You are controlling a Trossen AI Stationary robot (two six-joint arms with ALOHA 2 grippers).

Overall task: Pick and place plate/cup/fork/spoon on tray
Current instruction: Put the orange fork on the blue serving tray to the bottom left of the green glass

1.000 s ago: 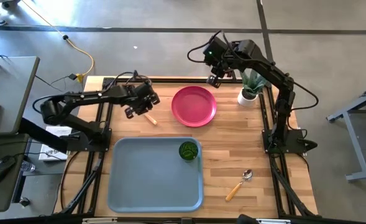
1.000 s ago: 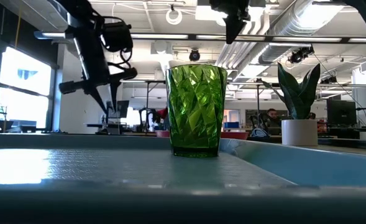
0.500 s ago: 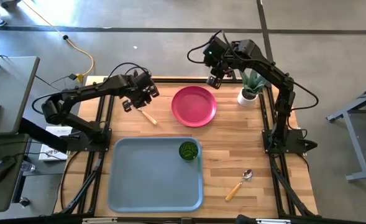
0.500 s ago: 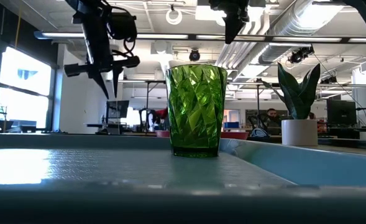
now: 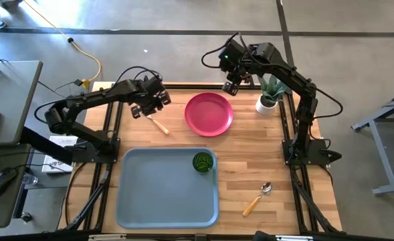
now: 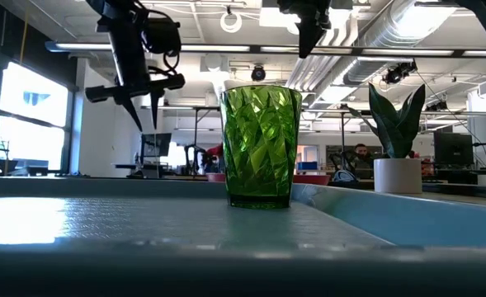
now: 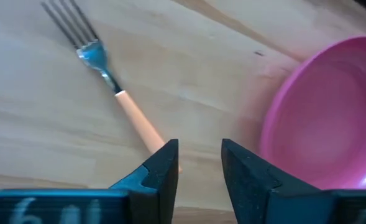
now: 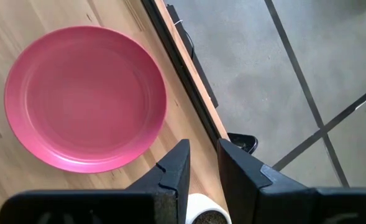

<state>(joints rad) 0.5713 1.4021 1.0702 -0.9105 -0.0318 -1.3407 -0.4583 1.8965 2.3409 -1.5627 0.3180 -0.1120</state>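
While the spoon (image 5: 258, 199) waits alone on the near right part of the tabletop (image 5: 250, 157), the tray (image 5: 166, 188) lies near and a little to the left, and the cup (image 5: 203, 162) already stands upright in its far right corner. Farther away, the fork (image 5: 158, 124) lies flat on the wood, well left of the plate (image 5: 209, 114). The left gripper (image 5: 148, 107) hovers well above the fork; its fingers (image 7: 162, 170) are apart and empty, over the far end of the handle.

To do this step well, I think the gripper should go straight down with one finger on each side of the thin handle, close to its middle, so the fork does not tip when lifted. The handle lies flat, so the fingertips must almost touch the wood before closing.

At the far edge, the right gripper (image 5: 231, 84) waits high up, just beyond the plate, half parted and holding nothing.
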